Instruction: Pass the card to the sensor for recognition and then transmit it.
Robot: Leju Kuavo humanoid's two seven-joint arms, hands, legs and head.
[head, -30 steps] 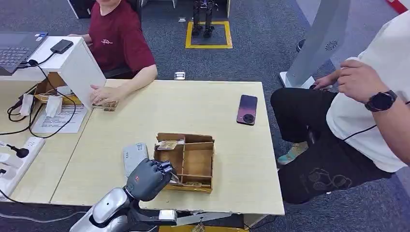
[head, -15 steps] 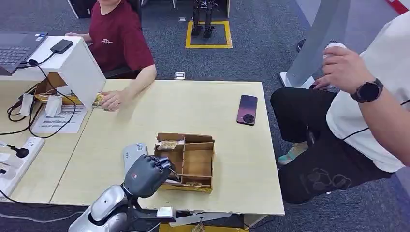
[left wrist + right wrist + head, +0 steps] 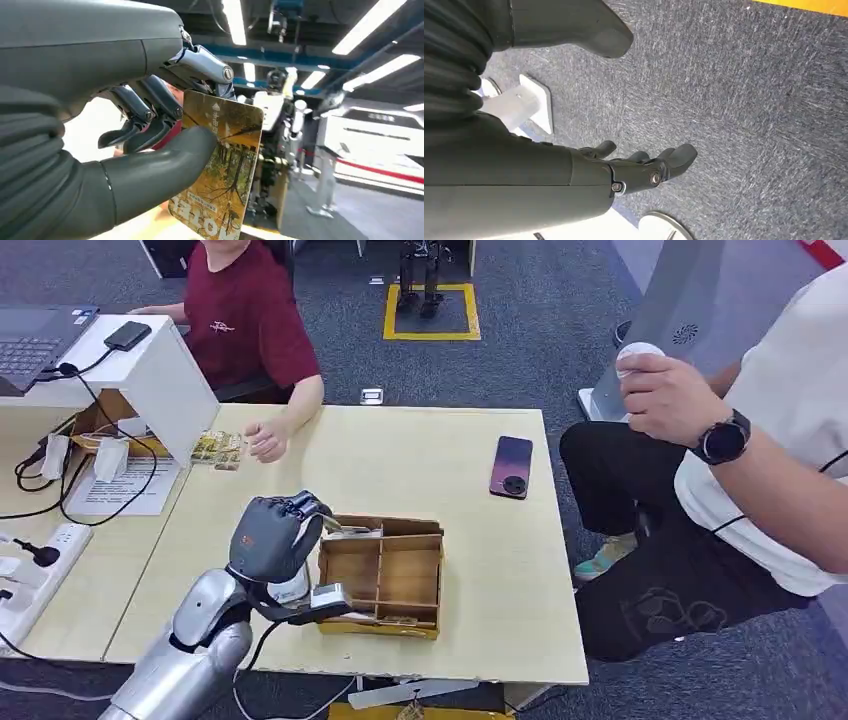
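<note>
My left hand (image 3: 272, 535) is raised over the table at the left side of the wooden compartment box (image 3: 400, 580). In the left wrist view, my left hand (image 3: 125, 125) pinches a yellow card with a forest picture (image 3: 225, 165) between its thumb and fingers. In the head view the card (image 3: 345, 529) sticks out edge-on from the fingers, over the box's far left corner. The white card sensor (image 3: 292, 589) lies on the table under my hand, mostly hidden. My right hand (image 3: 644, 165) hangs over the carpet with its fingers apart and empty.
A phone (image 3: 512, 466) lies at the table's far right. A person in a red shirt sits at the far side, one hand (image 3: 268, 440) beside a small pile of cards (image 3: 217, 448). A person in white sits to the right. A white stand (image 3: 165, 380) and cables are at left.
My left hand rose from the box's near edge and moved away from me with the card. The red-shirted person's hand came off the card pile. The person at right raised a hand.
</note>
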